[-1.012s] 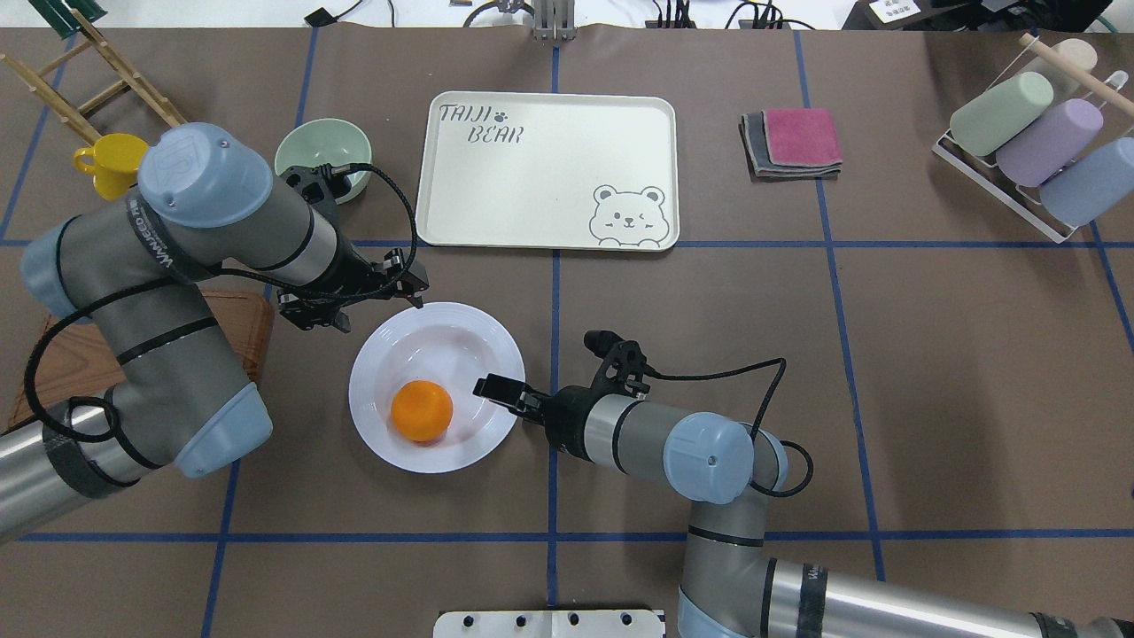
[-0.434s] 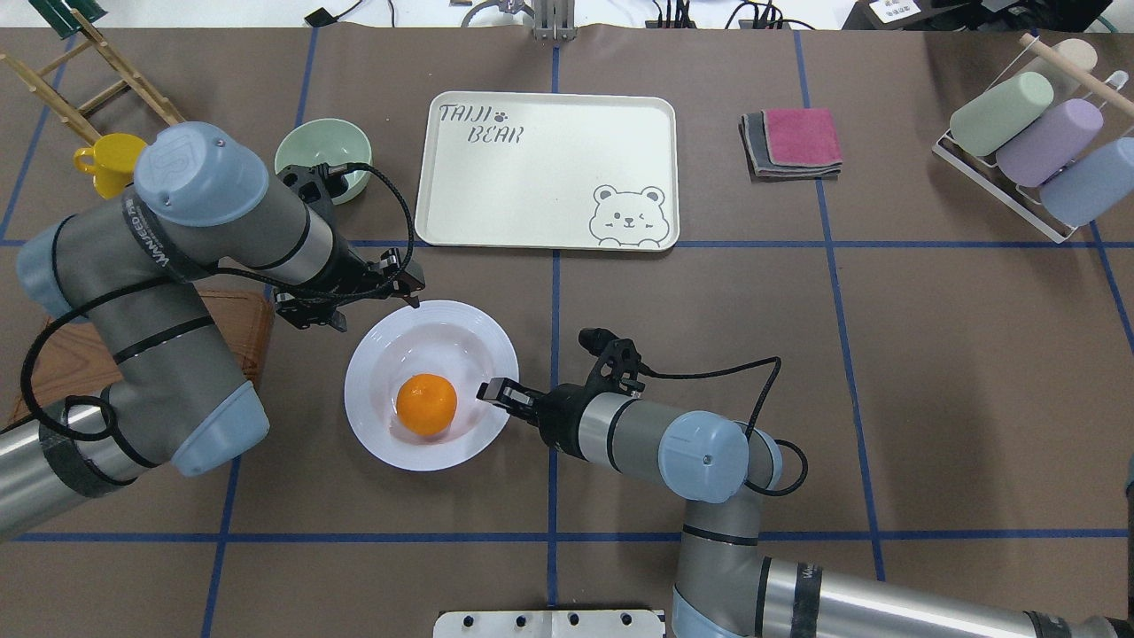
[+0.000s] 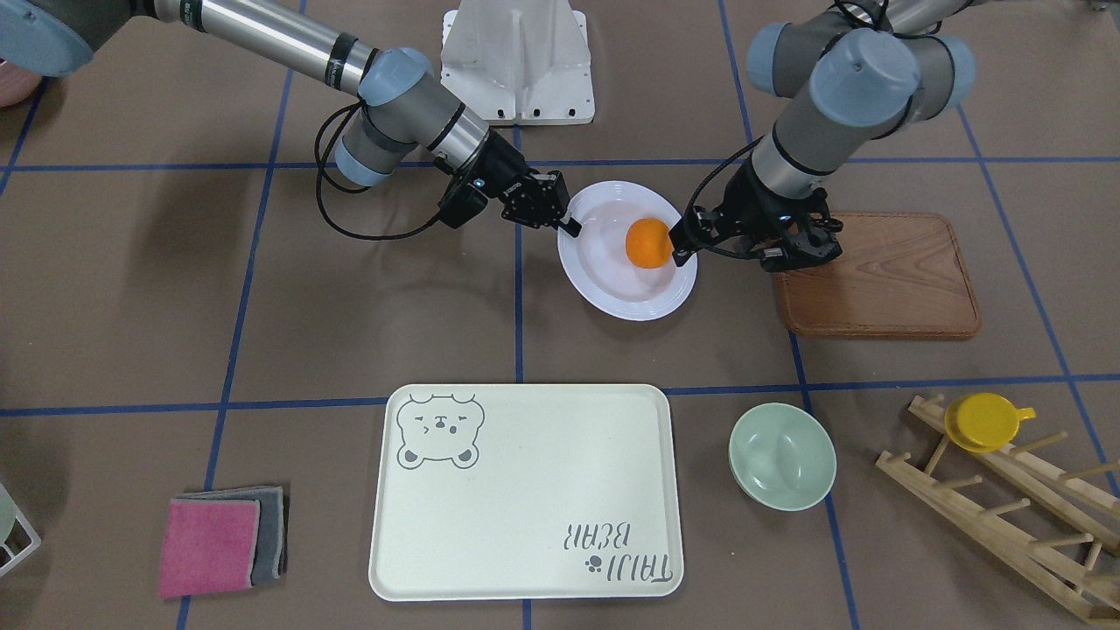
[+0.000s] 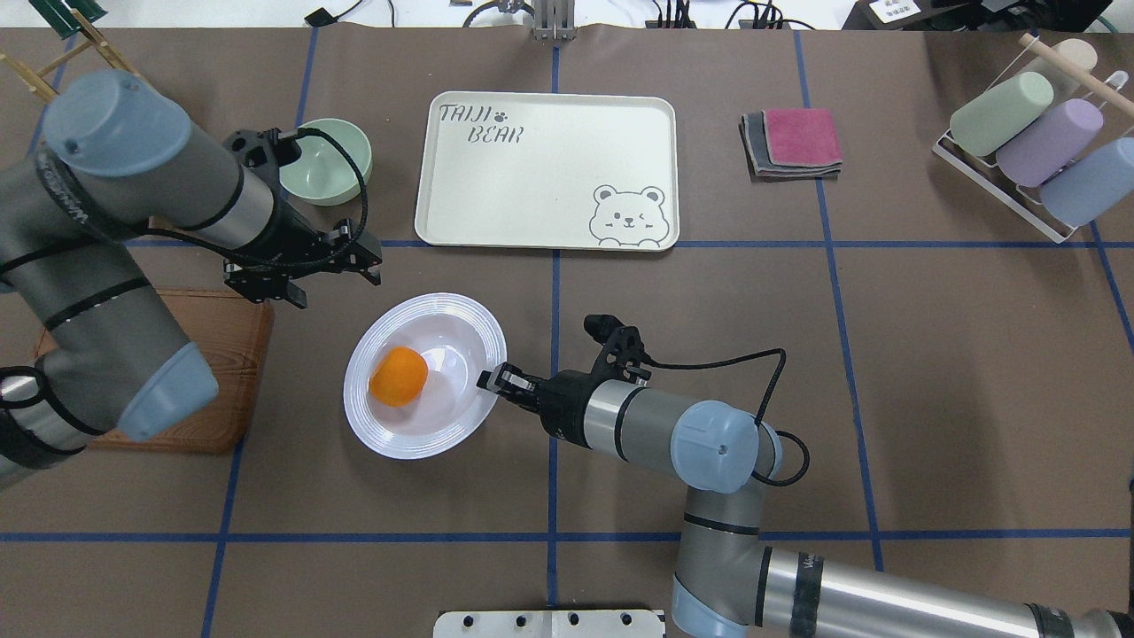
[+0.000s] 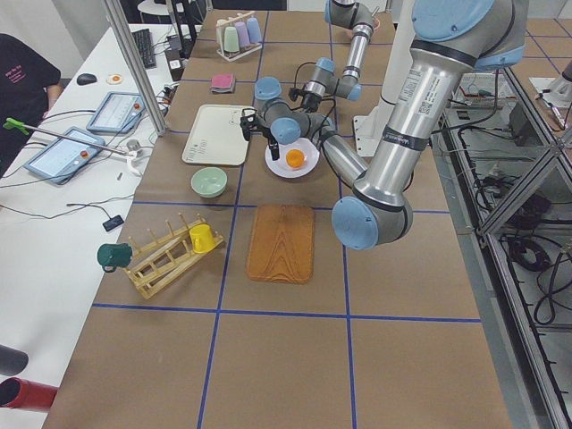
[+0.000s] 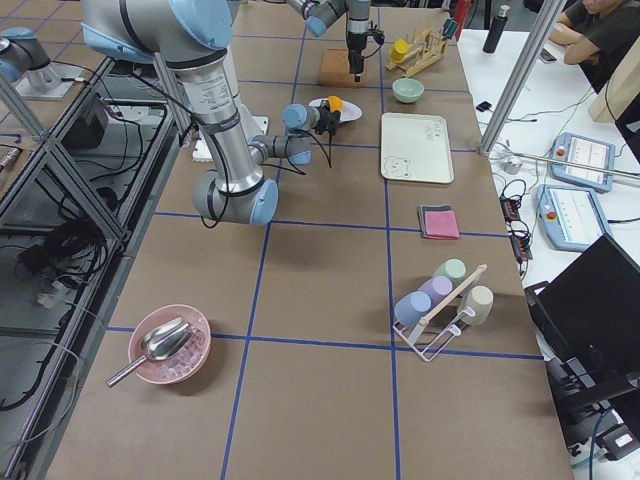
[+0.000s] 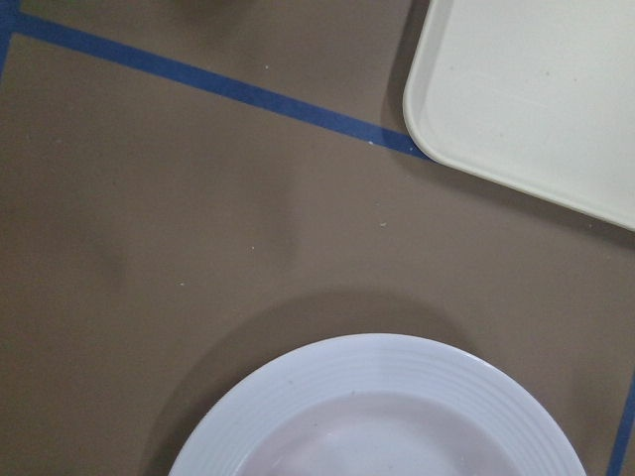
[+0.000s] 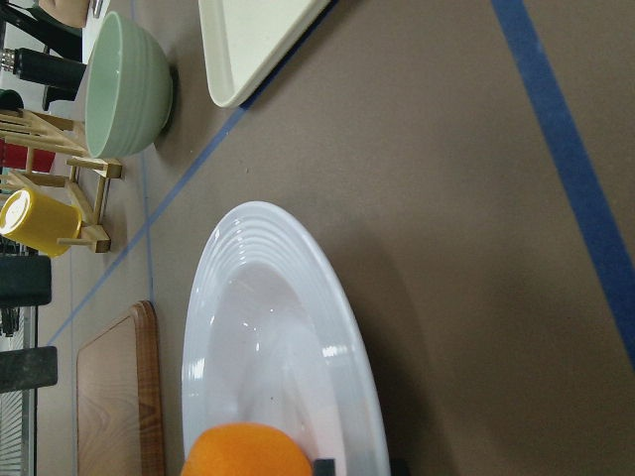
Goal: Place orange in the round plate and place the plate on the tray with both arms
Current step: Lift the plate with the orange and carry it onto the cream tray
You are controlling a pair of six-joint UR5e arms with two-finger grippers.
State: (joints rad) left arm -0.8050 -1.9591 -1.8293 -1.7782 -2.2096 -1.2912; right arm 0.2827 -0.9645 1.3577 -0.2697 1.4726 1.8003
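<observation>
The white round plate (image 4: 440, 427) sits tilted between the arms, with the orange (image 4: 399, 376) resting in its left half. My right gripper (image 4: 490, 379) is shut on the plate's right rim. My left gripper (image 4: 376, 268) hangs above and beyond the plate's far-left edge, apart from the rim; its fingers are wide open. In the front view the left gripper (image 3: 675, 243) overlaps the orange (image 3: 648, 242) and the right gripper (image 3: 569, 226) pinches the plate (image 3: 612, 297). The cream bear tray (image 4: 532, 177) lies past the plate. The left wrist view looks down on the plate (image 7: 397, 397) and a tray corner (image 7: 536, 89).
A brown wooden board (image 4: 213, 354) lies left of the plate under the left arm. A pale green bowl (image 4: 332, 164) stands left of the tray. Folded cloths (image 4: 793, 142) and a rack of cups (image 4: 1036, 142) are at the far right. A yellow cup (image 3: 984, 420) hangs on a wooden rack.
The left arm rose and drew back left, off the plate's rim. The plate shifted slightly left and tilted, and the orange rolled to its left side. The right gripper stayed on the rim.
</observation>
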